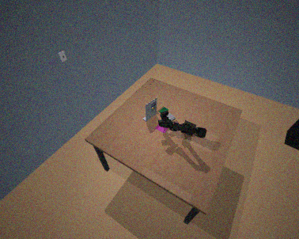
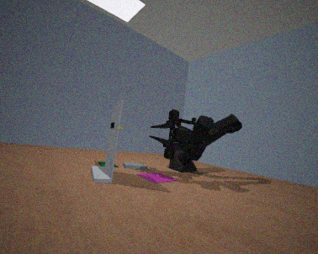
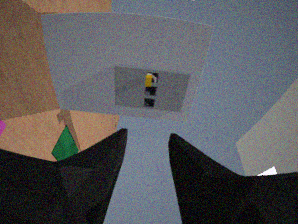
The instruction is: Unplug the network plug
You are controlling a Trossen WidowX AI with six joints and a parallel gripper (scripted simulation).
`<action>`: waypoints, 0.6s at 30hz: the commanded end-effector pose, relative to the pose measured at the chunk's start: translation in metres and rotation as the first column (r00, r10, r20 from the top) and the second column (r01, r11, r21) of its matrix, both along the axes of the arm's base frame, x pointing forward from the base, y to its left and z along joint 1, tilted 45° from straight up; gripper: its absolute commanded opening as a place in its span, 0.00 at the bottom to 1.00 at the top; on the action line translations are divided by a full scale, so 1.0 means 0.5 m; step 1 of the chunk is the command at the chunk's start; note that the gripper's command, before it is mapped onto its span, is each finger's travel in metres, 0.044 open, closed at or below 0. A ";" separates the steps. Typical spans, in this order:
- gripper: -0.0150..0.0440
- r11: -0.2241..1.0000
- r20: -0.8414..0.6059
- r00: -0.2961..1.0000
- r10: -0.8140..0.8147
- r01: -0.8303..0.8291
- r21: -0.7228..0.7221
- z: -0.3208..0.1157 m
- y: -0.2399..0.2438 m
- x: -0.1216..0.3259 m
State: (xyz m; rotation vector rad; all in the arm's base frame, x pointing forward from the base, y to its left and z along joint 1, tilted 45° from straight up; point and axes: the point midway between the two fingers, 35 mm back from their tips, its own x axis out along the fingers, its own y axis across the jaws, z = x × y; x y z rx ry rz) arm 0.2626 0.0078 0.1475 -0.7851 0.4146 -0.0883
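The plug (image 1: 153,108) (image 2: 121,128) (image 3: 149,80) is in the panel (image 1: 150,111) (image 2: 114,145) (image 3: 82,47), its yellow part showing on the side that faces the arm (image 1: 187,128) (image 2: 219,127). In the wrist view it sits at one end of a row of dark openings, inside a darker grey rectangle; whether its tab is pressed cannot be told at this size. The panel stands upright on a pale foot (image 2: 102,175) on the table (image 1: 129,134) (image 2: 158,219) (image 3: 97,127)

The gripper (image 1: 164,115) (image 2: 151,131) (image 3: 148,136) is partly open and grasps nothing, with a plain gap between its two black fingers. It hangs above the table, apart from both panel and plug. In the exterior view the fingers point towards the panel, one above the other, the upper one roughly level with the plug. No contact with anything shows

The magenta square (image 1: 161,129) (image 2: 157,177) (image 3: 2,127) lies flat on the table between the panel and the arm's base, with no plug on it. A green patch (image 1: 164,110) (image 2: 108,164) (image 3: 65,144) lies near the panel, and a pale grey block (image 1: 171,117) (image 2: 135,166) rests on the table near the square, apart from it
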 end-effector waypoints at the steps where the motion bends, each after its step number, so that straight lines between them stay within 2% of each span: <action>1: 0.52 1.000 -0.006 1.000 0.001 -0.001 -0.012 -0.002 -0.001 0.012; 18: 0.52 1.000 -0.003 1.000 0.000 0.000 -0.012 -0.015 -0.005 0.096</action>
